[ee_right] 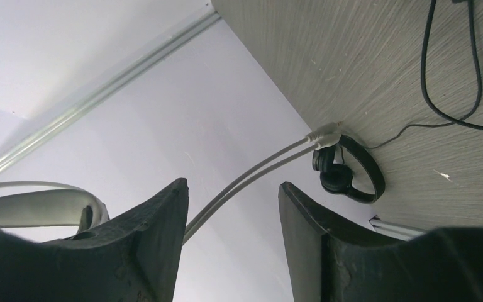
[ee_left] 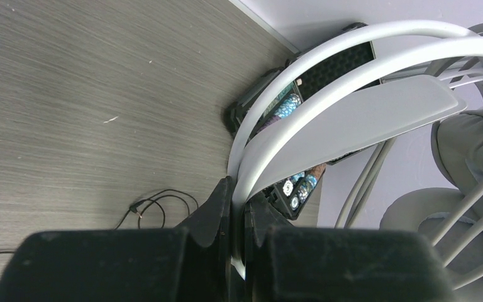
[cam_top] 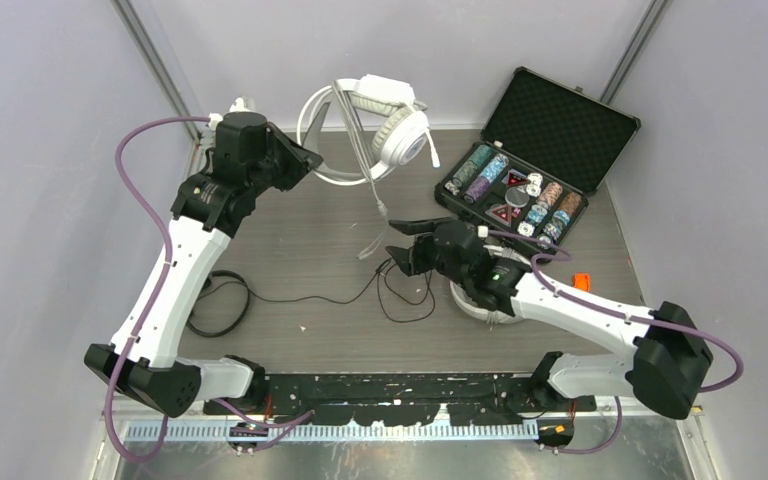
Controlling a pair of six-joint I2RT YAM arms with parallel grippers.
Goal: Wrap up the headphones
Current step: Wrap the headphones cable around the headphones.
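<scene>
Two headsets show plainly. One large white over-ear headset [cam_top: 400, 130] with padded cups is at the far edge of the grey wood-grain table [cam_top: 310, 230]. The left gripper [ee_left: 239, 211] is pinched tight on its curved white headband [ee_left: 352, 119]. One small black headset [ee_right: 334, 179] lies at the table's left side, and its single thin black cable [cam_top: 310, 298] trails across the middle. From the white headset one twin white cable [cam_top: 378, 215] hangs down above the table and ends in two plugs. The right gripper [ee_right: 233, 201] stands with its fingers apart. That cable hangs just beyond the fingertips, and neither finger visibly touches it. One white rounded shape [cam_top: 480, 305] lies mostly hidden under the right arm, too covered to identify. One open black foam-lined case [cam_top: 560, 120] holding coloured poker chips [cam_top: 520, 190] sits at far right.
</scene>
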